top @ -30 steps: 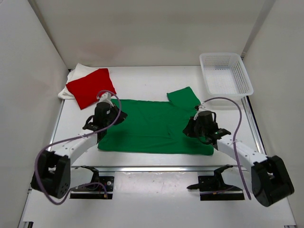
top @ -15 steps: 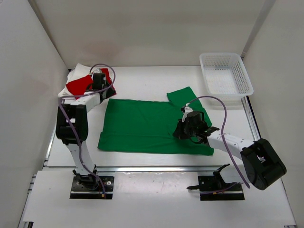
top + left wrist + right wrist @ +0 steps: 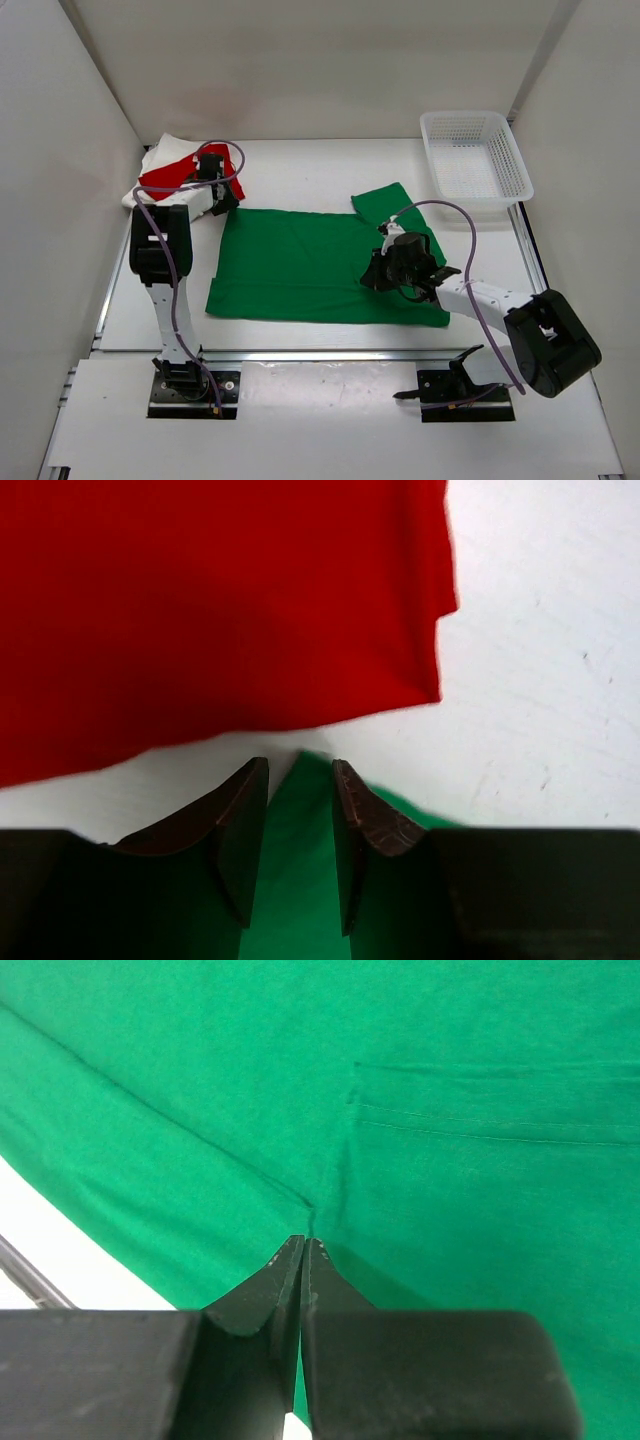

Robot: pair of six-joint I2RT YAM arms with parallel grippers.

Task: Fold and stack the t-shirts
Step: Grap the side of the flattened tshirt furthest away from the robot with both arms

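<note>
1. Done, as I judge it: the red shirt (image 3: 165, 178) lies folded on the white shirt (image 3: 158, 150) at the far left corner of the tabletop (image 3: 300, 170) (a stack of two so far).
2. Left to do: the green shirt (image 3: 300, 265) is spread mid-tabletop with one sleeve out toward the far right. It has yet to be folded and stacked.
3. The left claw (image 3: 300, 770) stands open astride the green shirt's far left corner, just beside the red hem.
4. The right claw (image 3: 303, 1243) is closed, its tips at a pucker in the green shirt's right part, holding no cloth.
5. Count: three shirts, one of each colour; two claws; one basket (image 3: 520, 182) at the far right corner.
</note>
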